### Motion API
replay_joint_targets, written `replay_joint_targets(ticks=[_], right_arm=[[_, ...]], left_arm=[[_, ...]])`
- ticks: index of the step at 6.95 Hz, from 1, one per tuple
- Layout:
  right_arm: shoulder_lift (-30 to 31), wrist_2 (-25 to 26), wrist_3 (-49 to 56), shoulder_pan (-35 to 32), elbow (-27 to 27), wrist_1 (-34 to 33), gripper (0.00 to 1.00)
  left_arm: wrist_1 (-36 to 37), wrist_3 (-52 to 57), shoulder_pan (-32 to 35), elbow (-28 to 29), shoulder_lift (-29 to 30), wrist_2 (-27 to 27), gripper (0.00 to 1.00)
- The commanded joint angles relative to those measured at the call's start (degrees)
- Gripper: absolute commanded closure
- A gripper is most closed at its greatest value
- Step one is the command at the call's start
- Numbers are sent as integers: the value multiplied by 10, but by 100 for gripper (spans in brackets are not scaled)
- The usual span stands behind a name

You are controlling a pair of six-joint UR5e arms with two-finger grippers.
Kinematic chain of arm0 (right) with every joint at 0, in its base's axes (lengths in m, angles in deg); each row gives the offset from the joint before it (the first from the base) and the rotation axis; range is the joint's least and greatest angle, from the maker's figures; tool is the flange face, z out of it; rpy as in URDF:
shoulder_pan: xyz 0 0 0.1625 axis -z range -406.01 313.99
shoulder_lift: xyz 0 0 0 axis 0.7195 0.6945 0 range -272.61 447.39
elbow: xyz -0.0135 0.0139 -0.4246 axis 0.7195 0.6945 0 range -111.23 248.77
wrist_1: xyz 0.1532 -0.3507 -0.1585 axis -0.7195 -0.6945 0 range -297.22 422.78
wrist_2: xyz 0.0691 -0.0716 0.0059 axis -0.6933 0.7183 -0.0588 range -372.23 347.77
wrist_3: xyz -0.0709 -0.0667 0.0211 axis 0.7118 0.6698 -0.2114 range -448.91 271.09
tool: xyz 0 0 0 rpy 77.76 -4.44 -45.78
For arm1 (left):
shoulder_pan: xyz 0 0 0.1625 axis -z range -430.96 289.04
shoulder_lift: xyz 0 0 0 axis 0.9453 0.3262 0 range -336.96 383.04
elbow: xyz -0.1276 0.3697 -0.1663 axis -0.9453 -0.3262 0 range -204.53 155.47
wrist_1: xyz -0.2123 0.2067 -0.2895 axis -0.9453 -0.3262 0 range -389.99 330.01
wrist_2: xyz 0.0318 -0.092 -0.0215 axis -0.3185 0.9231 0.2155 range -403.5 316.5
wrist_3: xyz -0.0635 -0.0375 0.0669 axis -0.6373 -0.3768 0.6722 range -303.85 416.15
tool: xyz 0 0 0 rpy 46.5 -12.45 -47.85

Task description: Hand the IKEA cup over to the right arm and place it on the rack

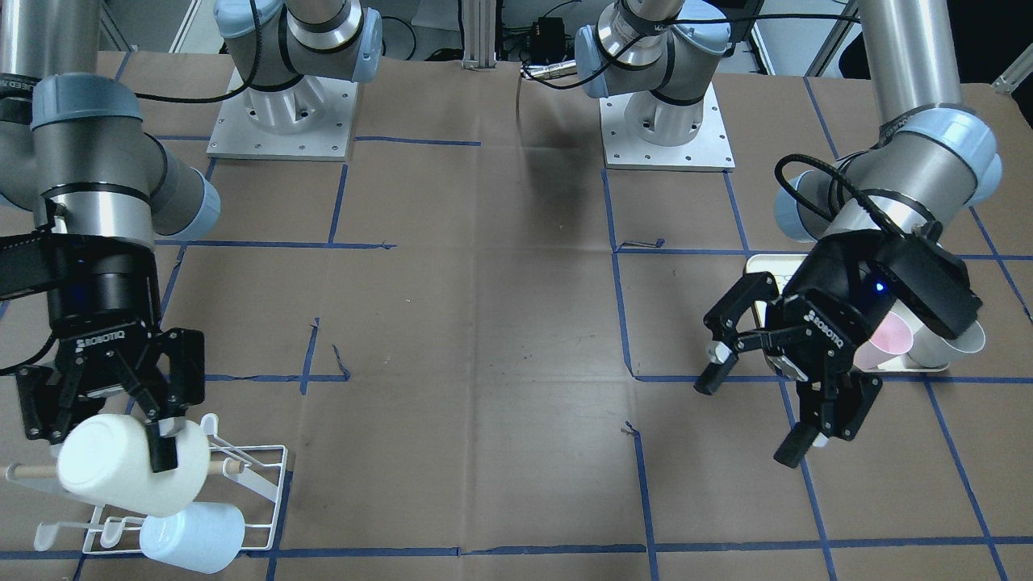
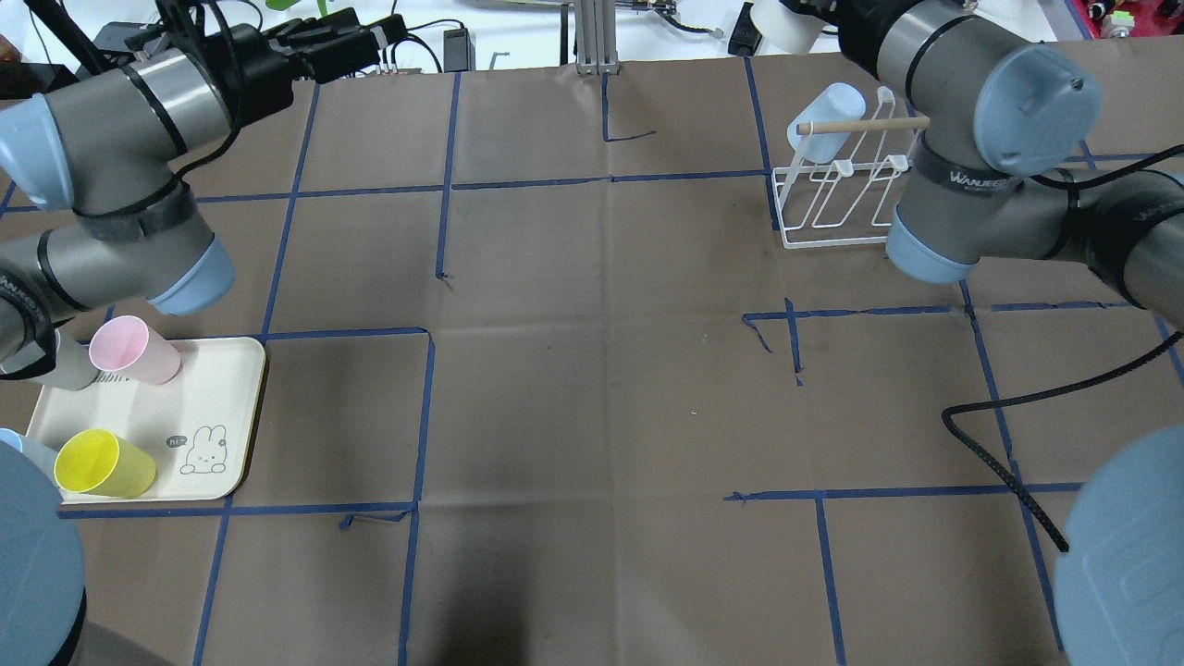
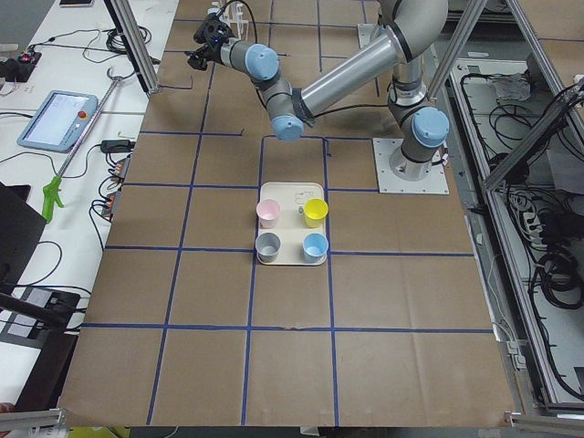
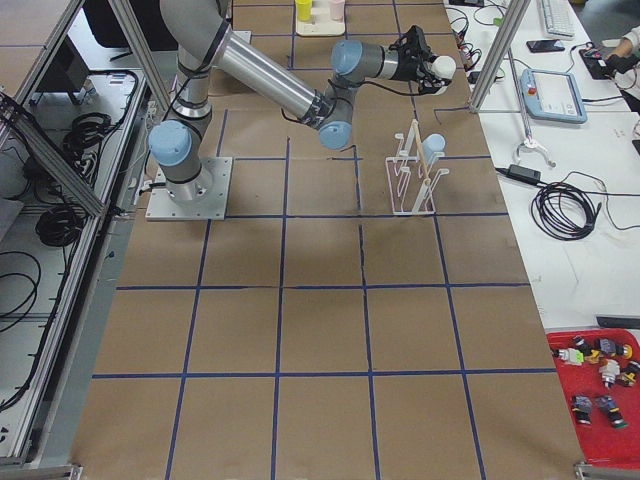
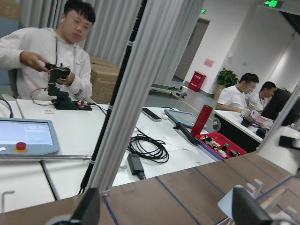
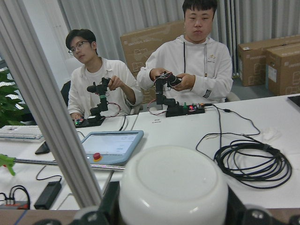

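Nearest the robot, at the left, the cream tray (image 2: 242, 407) carried the spare cups, among them a pink cup (image 2: 134, 350) and a yellow cup (image 2: 104, 462). None of these was in hand.

Farther out, at the right, the rack (image 2: 832, 208) stood on the table with its dowel (image 2: 865, 122) across the top. A light-blue cup (image 2: 828, 113) hung at its far left corner. The other prongs appeared free.

At the far edge, the right gripper (image 1: 101, 442) was closed on the white cup (image 1: 113, 480). The cup lay on its side between the fingers, with one finger down across its wall. The side view showed it raised, apart from the rack and on its far side. The right wrist view showed only a smooth, closed white surface, and the mouth was not visible in any view. The left gripper (image 1: 750, 413) was at the far left, jaws spread wide, holding nothing.

Assessment: the transfer appeared complete and placing was outstanding. The cup was judged to be light, rigid plastic. It seemed unlikely to break, but was smooth and tapered, so liable to slip or turn under a pinch across the wall. The present hold across the body was judged adequate, provided the squeeze was moderate. The mouth would need to go over a free prong. The wire rack was judged light and likely to shift if pushed.
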Motion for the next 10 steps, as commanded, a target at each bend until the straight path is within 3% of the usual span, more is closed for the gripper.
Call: replay_joint_targets(ticks=[1, 3, 5, 6, 8, 10], right_arm=[[-35, 0, 76, 61, 21, -2, 66], [-105, -2, 120, 89, 75, -8, 66], [-126, -4, 129, 115, 79, -11, 65], [-136, 0, 143, 115, 75, -13, 65], [-133, 2, 146, 110, 68, -14, 65], [-136, 2, 146, 110, 42, -36, 64]], left_arm=[[-236, -1, 43, 69, -37, -185, 1], [-505, -16, 84, 126, -73, -335, 1], [-737, -31, 111, 151, -94, -425, 0], [-813, -31, 123, 143, -119, -455, 0], [-868, -29, 127, 127, -162, -491, 0], [-858, -29, 127, 92, -185, -490, 0]])
